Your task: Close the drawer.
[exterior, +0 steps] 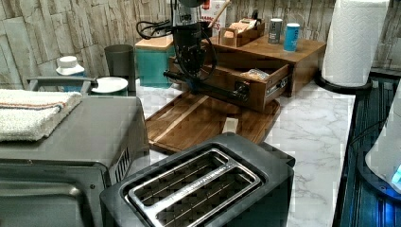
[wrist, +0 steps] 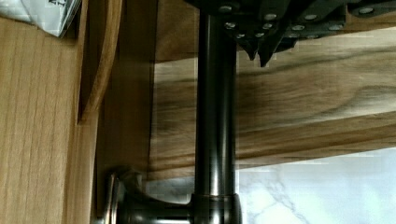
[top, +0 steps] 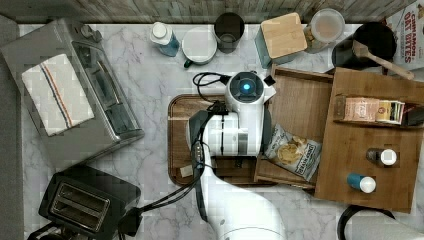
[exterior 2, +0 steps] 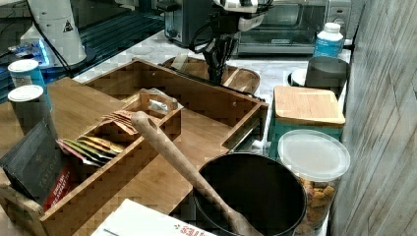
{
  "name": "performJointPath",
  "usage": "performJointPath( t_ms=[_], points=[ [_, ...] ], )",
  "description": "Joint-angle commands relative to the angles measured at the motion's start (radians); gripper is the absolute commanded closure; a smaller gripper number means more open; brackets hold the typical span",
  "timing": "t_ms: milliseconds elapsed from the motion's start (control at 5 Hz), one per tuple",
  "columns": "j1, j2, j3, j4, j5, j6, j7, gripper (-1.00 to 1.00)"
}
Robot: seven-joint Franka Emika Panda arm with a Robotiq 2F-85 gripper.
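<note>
gripper [wrist: 259, 53]: fingertips pinched together, holding nothing, beside handle bar [wrist: 215, 116], placed to push | drawer [top: 297, 107]: pulled well out of cabinet [top: 372, 170], chip bag [top: 292, 152] inside, front over tray [exterior: 198, 120] | step: press front inward

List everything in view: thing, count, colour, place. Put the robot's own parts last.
drawer: 1, medium-brown wood, pulled open from the cabinet, dark bar handle on its front
snack bag: 1, white and blue, lying in the drawer
cabinet top: 1, brown wood, top view's right
tea organiser: 1, wood, on the cabinet top
small bottles: 2, one dark, one blue, on the cabinet top
tray: 1, dark wood, on the marble counter beside the drawer
toaster oven: 1, silver, top view's left, folded towel on top
toaster: 1, black, top view's lower left
paper towel roll: 1, white, left view's right
end effector: 1, black, at the drawer's handle
</note>
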Motion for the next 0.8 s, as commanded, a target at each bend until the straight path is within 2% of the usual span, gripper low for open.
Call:
performJointPath(
  t_ms=[200, 400, 600, 800],
  points=[
    [-0.254, -0.008, -0.165, 0.153, 0.038, -0.051, -0.351, 1.00],
    [-0.312, 0.032, -0.202, 0.223, 0.018, -0.076, -0.449, 1.00],
    [-0.343, 0.041, -0.236, 0.229, -0.003, -0.020, -0.481, 1.00],
    [-0.360, 0.034, -0.255, 0.189, -0.009, 0.085, -0.470, 1.00]
  ],
)
